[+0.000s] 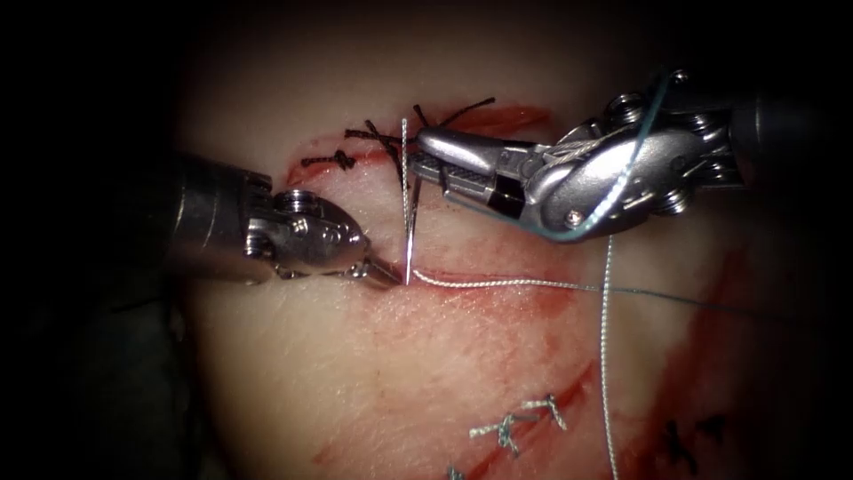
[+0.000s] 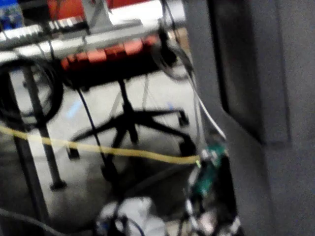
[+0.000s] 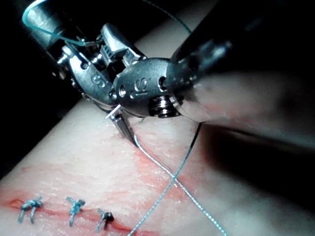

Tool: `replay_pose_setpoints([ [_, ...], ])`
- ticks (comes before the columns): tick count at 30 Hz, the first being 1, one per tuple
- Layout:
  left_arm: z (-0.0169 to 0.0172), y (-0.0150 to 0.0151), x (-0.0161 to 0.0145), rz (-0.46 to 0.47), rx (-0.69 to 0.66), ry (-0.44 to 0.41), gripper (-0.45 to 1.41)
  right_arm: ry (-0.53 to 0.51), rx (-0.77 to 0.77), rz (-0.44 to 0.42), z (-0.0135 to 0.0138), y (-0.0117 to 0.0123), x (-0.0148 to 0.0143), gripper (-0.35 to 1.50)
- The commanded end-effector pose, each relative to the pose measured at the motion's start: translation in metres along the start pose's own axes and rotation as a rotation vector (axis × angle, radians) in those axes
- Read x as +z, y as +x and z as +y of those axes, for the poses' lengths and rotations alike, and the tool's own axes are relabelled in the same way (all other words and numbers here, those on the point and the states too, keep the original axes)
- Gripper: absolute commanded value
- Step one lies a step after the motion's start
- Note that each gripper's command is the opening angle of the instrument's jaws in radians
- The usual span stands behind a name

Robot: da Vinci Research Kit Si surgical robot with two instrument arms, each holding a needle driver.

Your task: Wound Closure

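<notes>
Right steel needle driver [image 1: 426, 164], jaws about the upper curve of the thin silver curved needle [image 1: 407, 209], whether clamped on it not clear; left steel needle driver [image 1: 388, 277] closed beside the needle's lower end, where pale braided thread [image 1: 498, 284] trails right over the pink tissue [image 1: 373, 373]. Needle upright, free of tissue. Dark knotted stitches [image 1: 342, 160] already on the reddened cut [image 1: 498, 117]; closing unfinished.

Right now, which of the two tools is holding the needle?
Not clear: the right tool has its jaws about the needle at its upper part, but whether they are clamped on it can't be made out. The left tool sits beside the needle's lower end, not gripping it.
</notes>
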Motion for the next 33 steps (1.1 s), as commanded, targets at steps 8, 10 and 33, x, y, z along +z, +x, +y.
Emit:
replay_pose_setpoints([
  [8,0.0,-0.0006,0.0005,0.105,-0.182,-0.167,-0.45,0.027,-0.032,0.009,-0.0007,-0.0026,0.0001,-0.35],
  [10,-0.0001,-0.0005,0.0005,0.146,-0.209,-0.222,-0.45,0.041,-0.037,0.006,-0.001,-0.0032,-0.0001,-0.35],
  [33,0.0005,0.0009,0.0003,0.391,-0.353,-0.518,-0.45,0.098,-0.019,-0.035,-0.0041,-0.0041,-0.0001,-0.35],
])
